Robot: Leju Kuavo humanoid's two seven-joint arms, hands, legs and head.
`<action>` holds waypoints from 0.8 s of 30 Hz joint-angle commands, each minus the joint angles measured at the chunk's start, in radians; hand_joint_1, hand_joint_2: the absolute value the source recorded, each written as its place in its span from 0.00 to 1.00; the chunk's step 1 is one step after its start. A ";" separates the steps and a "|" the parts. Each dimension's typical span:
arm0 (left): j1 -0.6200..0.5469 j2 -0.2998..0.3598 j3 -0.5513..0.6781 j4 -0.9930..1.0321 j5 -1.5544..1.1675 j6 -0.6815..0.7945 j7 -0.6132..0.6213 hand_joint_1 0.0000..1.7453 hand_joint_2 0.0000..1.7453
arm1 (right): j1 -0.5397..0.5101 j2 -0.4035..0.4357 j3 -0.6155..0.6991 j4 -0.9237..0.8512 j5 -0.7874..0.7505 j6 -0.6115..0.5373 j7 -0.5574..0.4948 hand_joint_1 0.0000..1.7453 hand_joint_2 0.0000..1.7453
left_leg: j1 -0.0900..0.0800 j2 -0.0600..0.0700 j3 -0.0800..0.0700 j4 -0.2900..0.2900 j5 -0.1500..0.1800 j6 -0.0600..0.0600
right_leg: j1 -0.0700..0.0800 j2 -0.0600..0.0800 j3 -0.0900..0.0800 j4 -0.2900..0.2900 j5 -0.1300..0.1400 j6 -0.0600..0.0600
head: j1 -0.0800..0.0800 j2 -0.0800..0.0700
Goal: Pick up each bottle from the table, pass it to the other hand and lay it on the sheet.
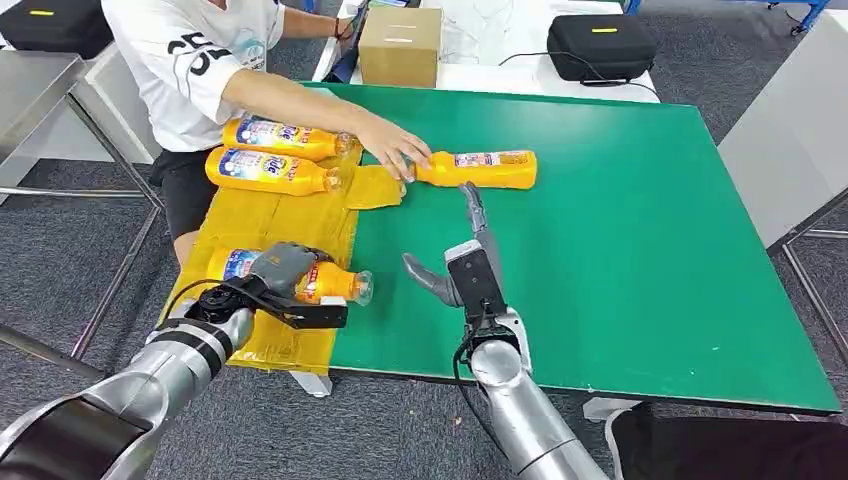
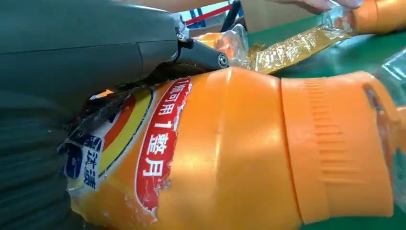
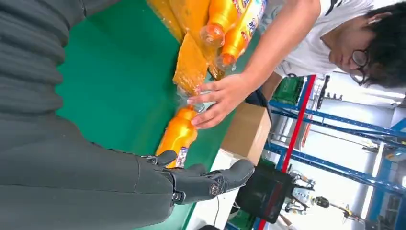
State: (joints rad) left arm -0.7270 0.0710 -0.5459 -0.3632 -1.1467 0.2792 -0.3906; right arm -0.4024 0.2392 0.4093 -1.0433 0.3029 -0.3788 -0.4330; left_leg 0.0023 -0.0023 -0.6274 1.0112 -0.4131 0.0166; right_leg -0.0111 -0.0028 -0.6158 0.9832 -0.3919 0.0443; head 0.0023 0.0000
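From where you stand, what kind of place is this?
Probably a robot lab or workshop: a green-topped work table, blue metal racking behind it, black zipped equipment cases, and a seated person's hand placing an orange plastic bottle.

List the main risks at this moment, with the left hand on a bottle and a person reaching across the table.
1. The person's hand rests on the cap end of the bottle on the green table, close ahead of the open right hand; reaching now might strike it.
2. The left hand rests open on its bottle near the yellow sheet's edge; nudged, it could roll off.
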 commanded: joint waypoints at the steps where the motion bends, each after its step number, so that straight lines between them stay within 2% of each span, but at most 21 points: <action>1: -0.019 -0.026 0.053 0.077 0.083 0.098 0.003 0.00 1.00 | -0.053 -0.002 0.027 0.069 -0.005 -0.004 -0.007 0.00 1.00 | 0.000 0.001 0.003 0.000 -0.001 -0.001 | 0.000 0.001 0.002 0.000 -0.001 -0.001 | 0.000 0.000; 9: -0.010 -0.040 0.124 0.071 0.115 0.168 -0.010 0.00 1.00 | -0.067 -0.005 0.046 0.094 -0.016 -0.001 -0.004 0.00 1.00 | 0.000 0.001 0.005 0.000 -0.002 -0.001 | 0.000 0.001 0.005 0.000 -0.002 -0.001 | 0.000 0.000; 11: 0.010 -0.045 0.205 0.051 0.195 0.195 -0.081 0.00 1.00 | -0.067 -0.008 0.045 0.096 -0.016 -0.009 0.002 0.00 1.00 | 0.000 0.000 0.002 0.000 0.000 0.000 | 0.000 0.000 0.002 0.000 0.000 -0.001 | 0.000 0.000; 15: 0.073 -0.066 0.367 -0.021 0.372 0.227 -0.253 0.00 1.00 | -0.056 -0.023 0.042 0.094 -0.004 -0.024 0.013 0.00 1.00 | 0.000 0.001 0.005 -0.001 -0.001 0.000 | 0.000 0.001 0.005 -0.001 -0.001 -0.001 | 0.000 0.000; 18: 0.080 -0.070 0.378 -0.031 0.382 0.227 -0.259 0.00 1.00 | -0.052 -0.026 0.041 0.092 -0.002 -0.023 0.012 0.00 1.00 | 0.000 0.000 0.005 -0.001 -0.002 0.000 | 0.000 0.000 0.005 -0.001 -0.002 -0.001 | 0.000 0.000; 20: 0.110 -0.085 0.438 -0.083 0.470 0.195 -0.308 0.00 1.00 | -0.043 -0.030 0.038 0.084 0.008 -0.031 0.020 0.00 1.00 | 0.000 0.000 0.002 -0.001 0.000 0.000 | 0.000 0.000 0.002 0.000 -0.001 -0.001 | 0.000 0.000; 22: 0.201 -0.099 0.456 -0.285 0.678 0.107 -0.308 0.00 1.00 | -0.018 -0.045 0.033 0.055 0.033 -0.058 0.030 0.00 1.00 | 0.000 0.000 0.002 -0.001 0.000 0.000 | 0.000 -0.001 0.002 -0.001 0.000 0.000 | 0.000 0.000; 24: 0.216 -0.102 0.452 -0.296 0.680 0.113 -0.308 0.00 1.00 | -0.009 -0.053 0.031 0.047 0.032 -0.056 0.029 0.00 1.00 | 0.000 -0.001 0.005 -0.001 -0.001 0.000 | 0.000 -0.002 0.005 -0.002 -0.002 -0.001 | 0.000 0.000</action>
State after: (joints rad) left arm -0.6216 0.0149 -0.2239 -0.4167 -0.6716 0.4710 -0.6878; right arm -0.4137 0.2407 0.4284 -1.0101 0.3124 -0.4109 -0.4192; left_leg 0.0022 -0.0021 -0.6273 1.0112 -0.4127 0.0168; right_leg -0.0111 -0.0027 -0.6160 0.9830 -0.3919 0.0443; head 0.0023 0.0000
